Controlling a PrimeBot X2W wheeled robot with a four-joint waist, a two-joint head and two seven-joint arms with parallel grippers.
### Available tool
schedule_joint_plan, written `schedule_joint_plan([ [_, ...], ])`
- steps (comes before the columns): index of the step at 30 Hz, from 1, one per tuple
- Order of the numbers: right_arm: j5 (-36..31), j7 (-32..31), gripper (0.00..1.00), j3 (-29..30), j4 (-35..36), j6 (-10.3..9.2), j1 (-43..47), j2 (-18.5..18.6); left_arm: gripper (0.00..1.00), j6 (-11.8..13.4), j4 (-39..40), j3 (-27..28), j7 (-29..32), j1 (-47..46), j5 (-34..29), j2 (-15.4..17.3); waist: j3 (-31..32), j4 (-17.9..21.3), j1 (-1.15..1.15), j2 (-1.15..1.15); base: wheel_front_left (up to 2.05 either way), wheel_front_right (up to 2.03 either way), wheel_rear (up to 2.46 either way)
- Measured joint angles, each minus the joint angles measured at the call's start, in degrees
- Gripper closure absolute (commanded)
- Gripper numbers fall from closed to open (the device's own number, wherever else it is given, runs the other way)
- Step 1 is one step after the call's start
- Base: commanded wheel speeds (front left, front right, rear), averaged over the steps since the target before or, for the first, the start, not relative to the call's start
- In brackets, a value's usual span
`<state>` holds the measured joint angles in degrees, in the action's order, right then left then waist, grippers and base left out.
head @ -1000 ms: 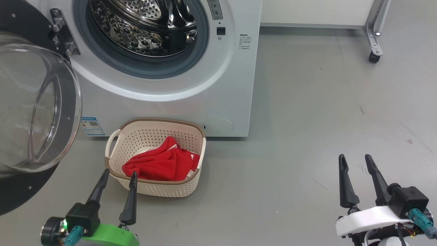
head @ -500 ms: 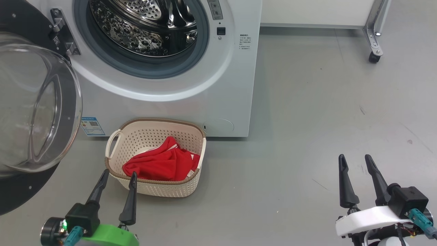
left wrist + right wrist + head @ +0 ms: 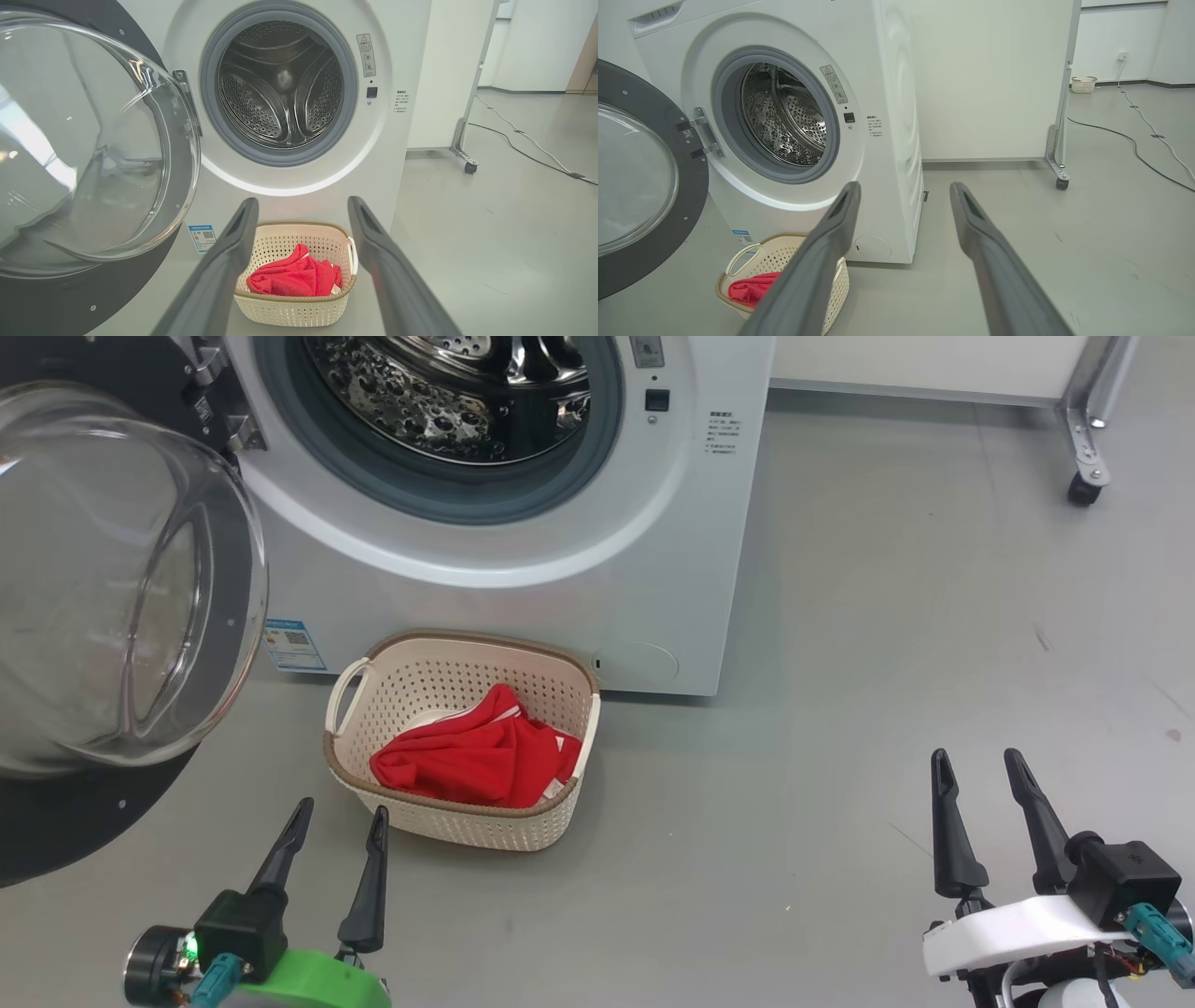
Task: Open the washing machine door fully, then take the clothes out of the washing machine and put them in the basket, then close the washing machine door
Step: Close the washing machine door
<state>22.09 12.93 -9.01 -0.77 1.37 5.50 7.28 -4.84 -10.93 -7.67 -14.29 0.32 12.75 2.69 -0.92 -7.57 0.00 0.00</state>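
Note:
The washing machine [image 3: 597, 569] stands with its door [image 3: 121, 588] swung wide open to the left, glass bowl facing out. Its steel drum [image 3: 280, 84] looks bare inside. On the floor just in front of the machine sits the cream basket [image 3: 467, 649], holding the red clothes [image 3: 476, 761]. My left gripper [image 3: 341, 808] is open with nothing between its fingers, a short way in front of the basket's near wall. Through its fingers in the left wrist view [image 3: 302, 201] I see the basket [image 3: 280, 317] and clothes [image 3: 289, 280]. My right gripper [image 3: 976, 756] is open over bare floor far to the right.
A white panel on a metal frame with a caster [image 3: 1083, 490] stands right of the machine. A cable [image 3: 1134, 144] runs across the floor further right, and a small basket [image 3: 1083, 84] sits by the far wall. Grey floor spreads between the grippers.
The head camera has moved: machine, door and basket now sit further right and higher in its picture. Both grippers stay open and empty, and the clothes lie as before.

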Motion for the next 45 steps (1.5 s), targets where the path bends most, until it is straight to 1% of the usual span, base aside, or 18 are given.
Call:
schedule_joint_plan([
  [6,0.0,0.0,0.00,-0.2,0.5,0.11,0.0,0.2,0.00,0.2,0.0,-0.5,0.0,-0.1,0.0,0.0,-0.9,-3.3,0.00,0.00,0.00,0.00,0.00],
  [12,-0.1,0.0,0.00,-1.3,0.5,1.05,-0.2,0.3,0.00,1.1,0.3,0.1,0.0,-0.1,0.0,0.0,-1.5,-7.4,0.00,0.00,0.00,0.00,0.00],
  [15,-0.1,0.0,0.00,-1.9,0.4,1.27,-0.4,0.3,0.00,1.6,0.5,0.5,0.0,-0.1,0.0,0.0,-1.6,-9.7,0.00,0.00,0.00,0.00,0.00],
  [16,-0.1,0.0,0.00,-2.3,0.2,1.58,-0.4,0.2,0.00,1.7,0.6,0.7,0.0,-0.1,0.0,0.0,-1.6,-11.3,0.00,0.00,0.00,0.00,0.00],
  [18,-0.1,0.0,0.00,-2.5,-0.1,1.62,-0.5,0.2,0.00,2.1,0.7,0.9,0.0,-0.1,0.0,0.0,-1.6,-12.9,0.00,0.00,0.00,0.00,0.00],
  [24,-0.1,0.0,0.00,-2.7,-0.6,1.76,-0.6,-0.1,0.00,2.1,0.8,1.1,0.0,-0.1,0.0,0.0,-1.1,-17.6,0.00,0.00,0.00,0.00,0.00],
  [30,-0.3,-0.3,0.00,-5.5,-1.1,2.79,-2.8,-0.5,0.00,3.5,2.7,3.9,-0.1,0.1,0.0,0.0,-0.7,-21.7,0.00,0.00,0.00,0.00,0.00],
  [35,-0.5,-0.7,0.00,-6.8,-1.8,3.28,-4.0,-0.6,0.00,4.0,4.1,4.8,-0.2,1.6,0.0,0.0,-0.7,-23.3,0.00,0.00,0.00,0.00,0.00],
  [45,-0.5,-1.1,0.00,-7.9,-3.2,3.87,-6.0,-0.8,0.00,4.6,6.3,6.1,-0.2,3.0,0.0,0.0,-1.4,-24.0,0.00,0.00,0.00,0.00,0.00],
])
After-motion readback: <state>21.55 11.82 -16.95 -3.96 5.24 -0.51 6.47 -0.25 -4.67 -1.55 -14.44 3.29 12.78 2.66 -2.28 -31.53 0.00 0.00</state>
